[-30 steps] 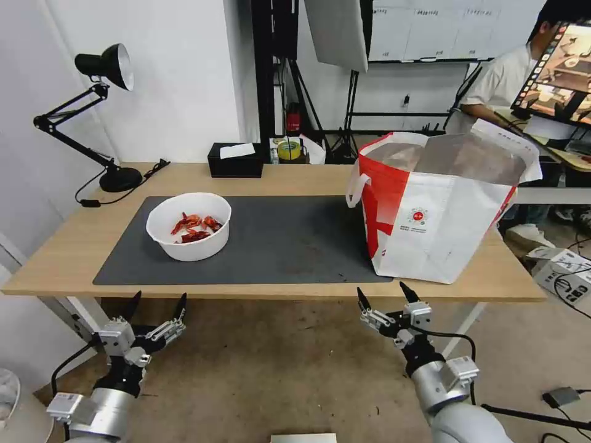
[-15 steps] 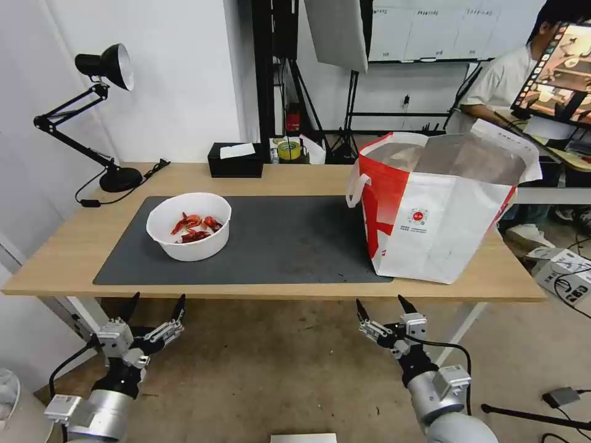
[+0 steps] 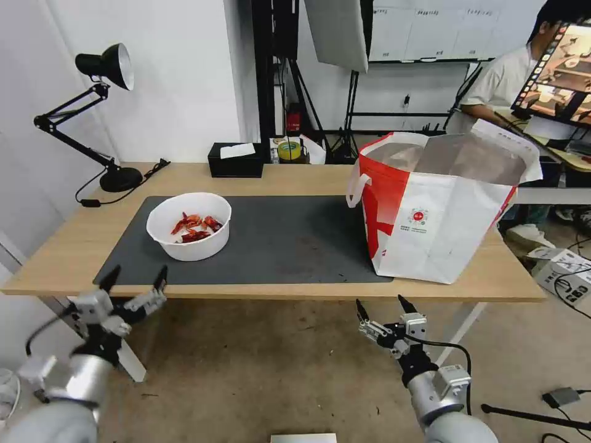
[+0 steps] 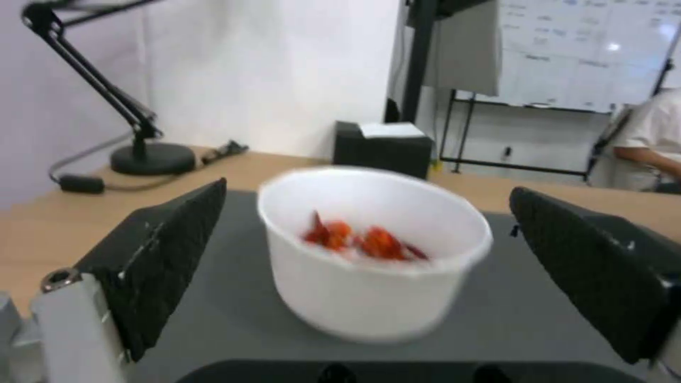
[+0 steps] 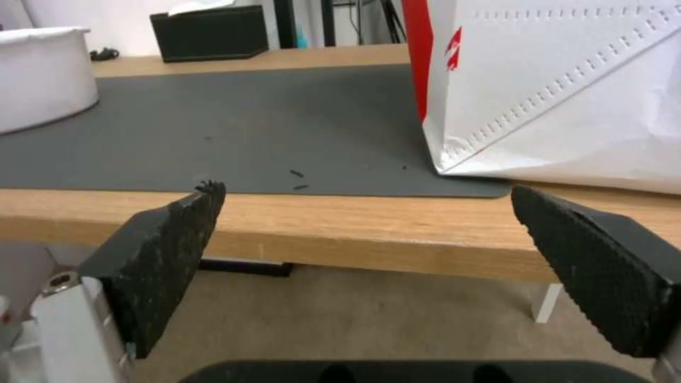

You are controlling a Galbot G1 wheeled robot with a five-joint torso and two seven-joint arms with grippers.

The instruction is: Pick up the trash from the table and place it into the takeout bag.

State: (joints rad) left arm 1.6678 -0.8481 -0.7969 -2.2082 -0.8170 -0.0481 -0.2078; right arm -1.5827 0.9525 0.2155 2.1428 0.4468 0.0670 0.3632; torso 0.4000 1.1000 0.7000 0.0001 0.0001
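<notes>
A white round bowl (image 3: 189, 226) of red crayfish shells stands on the left part of the dark grey mat (image 3: 283, 240) of the light-wood table (image 3: 295, 178). The left wrist view has this bowl (image 4: 374, 254) straight ahead between my open fingers (image 4: 159, 255). My left gripper (image 3: 135, 280) hangs open at the table's front edge, just short of the bowl. The white-and-red takeout bag (image 3: 440, 206) stands open at the table's right end, foil lining showing. My right gripper (image 3: 381, 304) is open below the front edge, near the bag's corner (image 5: 567, 106).
A black tissue box (image 3: 235, 160) sits at the table's back edge, and a black desk lamp (image 3: 104, 111) stands at the back left. Behind the table are stands and a tape roll (image 3: 288, 149). Bare floor lies under my arms.
My left arm has risen and swung left, bringing its open gripper up to the table's front edge. The right gripper dropped slightly earlier and now holds still.
</notes>
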